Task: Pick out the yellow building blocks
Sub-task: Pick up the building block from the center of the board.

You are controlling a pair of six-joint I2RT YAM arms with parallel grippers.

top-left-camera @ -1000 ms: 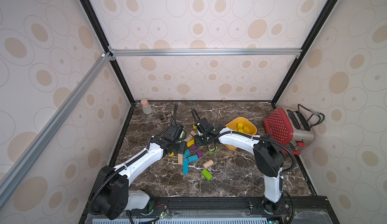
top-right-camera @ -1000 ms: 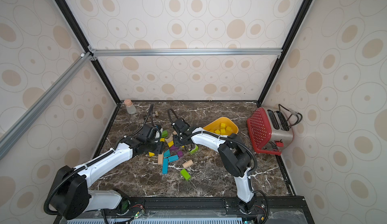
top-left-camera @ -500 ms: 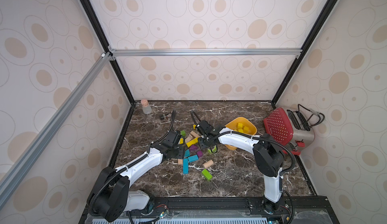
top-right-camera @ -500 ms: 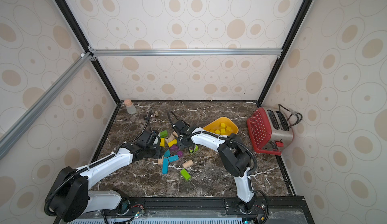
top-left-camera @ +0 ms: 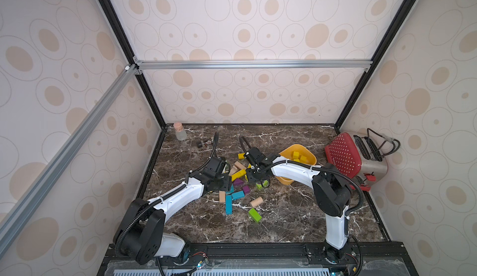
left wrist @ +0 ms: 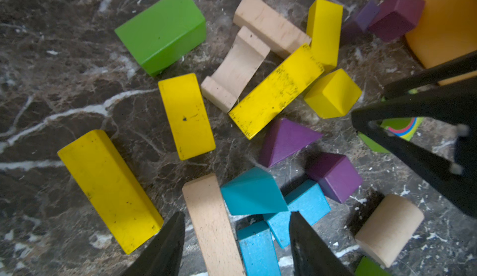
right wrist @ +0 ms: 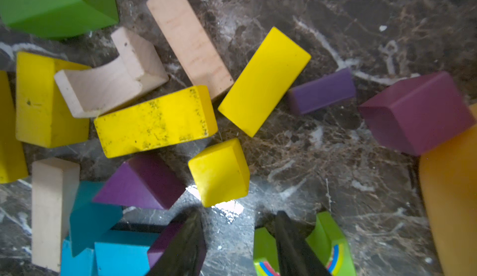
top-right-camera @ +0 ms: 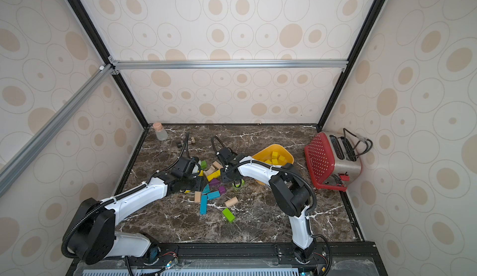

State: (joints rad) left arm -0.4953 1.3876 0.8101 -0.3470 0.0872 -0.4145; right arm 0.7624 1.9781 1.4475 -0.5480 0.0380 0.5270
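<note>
Several yellow building blocks lie loose in the mixed pile. The left wrist view shows a long bar (left wrist: pixel 108 189), a shorter bar (left wrist: pixel 185 115), a scuffed bar (left wrist: pixel 276 91) and a cube (left wrist: pixel 333 94). My left gripper (left wrist: pixel 235 215) is open above a plain wooden bar (left wrist: pixel 211 223) and blue blocks, holding nothing. My right gripper (right wrist: pixel 237 212) is open over bare marble, with a yellow cube (right wrist: pixel 219 171) just beyond its tips and the scuffed bar (right wrist: pixel 154 122) farther on. The orange-yellow bowl (top-left-camera: pixel 296 146) at the right holds a few yellow cubes (top-left-camera: pixel 296 154).
A lime-green printed block (right wrist: pixel 333 241) lies against the right gripper's finger. A green block (top-left-camera: pixel 254 214), a wooden cylinder (top-left-camera: pixel 256 201) and a blue bar (top-left-camera: pixel 228 204) lie toward the front. A red toaster (top-left-camera: pixel 346 158) stands at the right, and a corked bottle (top-left-camera: pixel 180 132) is at the back left.
My left gripper is in about the same place as before, over the left side of the pile. The right gripper has shifted slightly frontward, and its jaws have widened a little.
</note>
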